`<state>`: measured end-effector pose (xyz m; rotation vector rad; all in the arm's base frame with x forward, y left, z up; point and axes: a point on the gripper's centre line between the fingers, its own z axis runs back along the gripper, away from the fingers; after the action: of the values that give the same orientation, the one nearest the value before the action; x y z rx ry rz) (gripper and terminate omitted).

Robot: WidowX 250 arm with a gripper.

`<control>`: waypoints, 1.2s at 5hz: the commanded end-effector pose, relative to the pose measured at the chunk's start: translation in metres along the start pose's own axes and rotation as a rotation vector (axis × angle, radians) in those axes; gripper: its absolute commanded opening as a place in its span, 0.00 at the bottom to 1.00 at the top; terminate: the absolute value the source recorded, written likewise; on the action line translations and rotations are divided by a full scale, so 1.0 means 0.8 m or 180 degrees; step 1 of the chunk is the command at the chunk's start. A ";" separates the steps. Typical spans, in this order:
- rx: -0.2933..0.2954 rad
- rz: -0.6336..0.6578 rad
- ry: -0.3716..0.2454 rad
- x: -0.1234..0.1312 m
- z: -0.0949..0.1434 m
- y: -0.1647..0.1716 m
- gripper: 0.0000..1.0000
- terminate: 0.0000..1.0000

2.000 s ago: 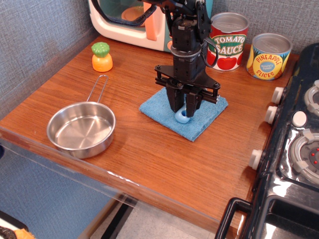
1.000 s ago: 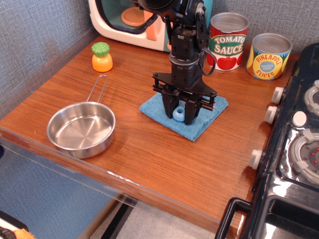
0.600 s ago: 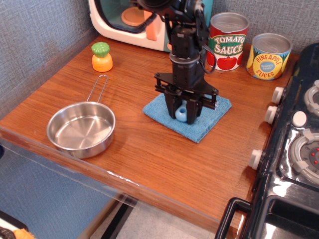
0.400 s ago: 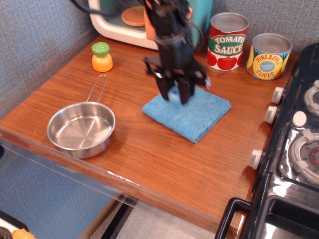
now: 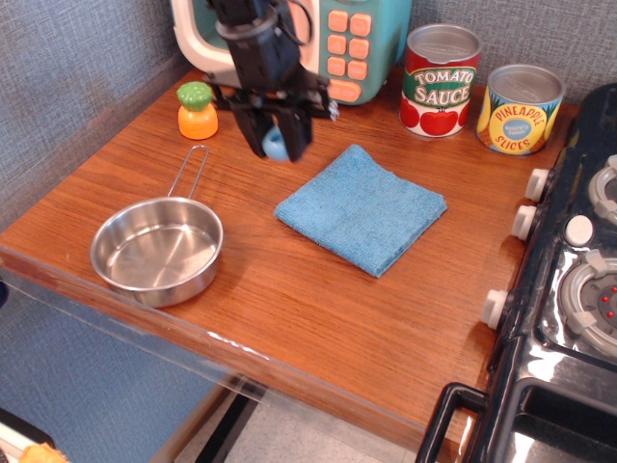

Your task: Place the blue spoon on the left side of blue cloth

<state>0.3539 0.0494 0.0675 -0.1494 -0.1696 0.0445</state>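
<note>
My gripper (image 5: 277, 145) is shut on the blue spoon (image 5: 277, 146); only the spoon's light-blue handle end shows between the black fingers. The gripper hangs in the air above the wooden counter, left of and slightly behind the blue cloth (image 5: 362, 206). The cloth lies flat in the middle of the counter with nothing on it.
A steel pan (image 5: 157, 250) with a long handle sits at the front left. An orange-and-green toy (image 5: 197, 110) stands at the back left. A toy microwave (image 5: 342, 39) and two cans (image 5: 442, 79) (image 5: 521, 107) line the back. A stove (image 5: 578, 289) fills the right side.
The gripper closed on the spoon on the cloth, lifted it and carried it left and back, off the cloth. The cloth shifted slightly to the right.
</note>
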 end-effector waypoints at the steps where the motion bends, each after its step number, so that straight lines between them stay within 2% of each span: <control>1: 0.0444 -0.0071 0.0001 0.046 -0.014 0.017 0.00 0.00; 2: 0.0608 -0.0156 0.0150 0.056 -0.030 0.025 0.00 0.00; 3: 0.0818 -0.0287 0.0295 0.056 -0.027 0.036 0.00 0.00; 4: 0.0718 -0.0281 0.0332 0.050 -0.025 0.051 0.00 0.00; 5: 0.0607 -0.0314 0.0373 0.049 -0.027 0.054 1.00 0.00; 6: 0.0601 -0.0383 0.0402 0.048 -0.027 0.049 1.00 0.00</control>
<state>0.3913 0.0858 0.0257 0.0264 0.0015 -0.0621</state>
